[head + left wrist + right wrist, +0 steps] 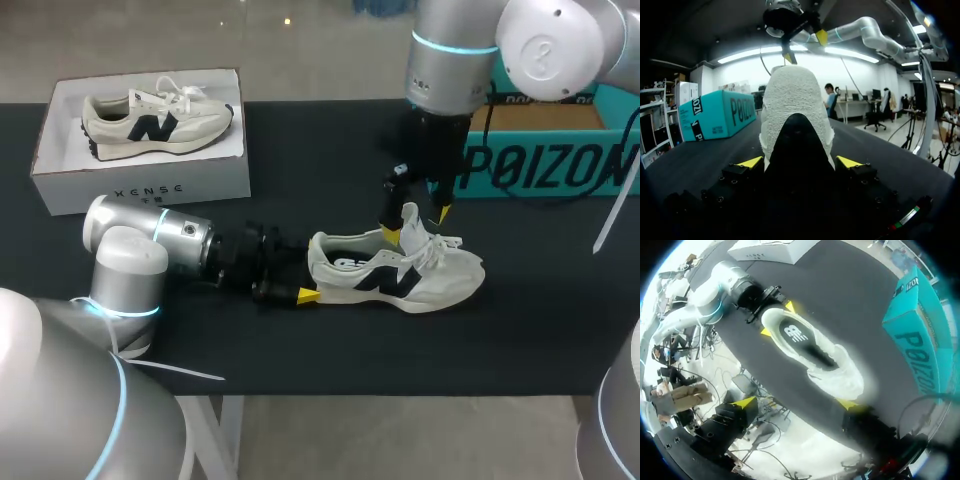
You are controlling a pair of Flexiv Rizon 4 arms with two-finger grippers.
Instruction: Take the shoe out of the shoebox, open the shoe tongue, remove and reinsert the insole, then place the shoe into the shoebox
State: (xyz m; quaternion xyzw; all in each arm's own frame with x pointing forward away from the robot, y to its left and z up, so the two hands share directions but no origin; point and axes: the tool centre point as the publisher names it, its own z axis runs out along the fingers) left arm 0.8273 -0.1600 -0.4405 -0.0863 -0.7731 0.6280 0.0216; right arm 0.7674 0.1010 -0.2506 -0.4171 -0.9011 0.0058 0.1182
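Note:
A cream sneaker (400,275) with a dark logo lies on the black table, toe to the right. My left gripper (312,268) is shut on its heel (795,100), a yellow tip pressing each side (799,162). My right gripper (416,223) hangs open just above the shoe, its tips either side of the raised tongue (410,222) without pinching it. In the right wrist view the shoe (815,350) lies ahead of the open gripper (796,403), its dark insole showing. The white shoebox (140,185) stands at the back left.
A second matching sneaker (160,122) lies inside the shoebox. A teal box (540,165) stands at the back right, close behind my right arm. Bare black table lies in front of the shoe and between the two boxes.

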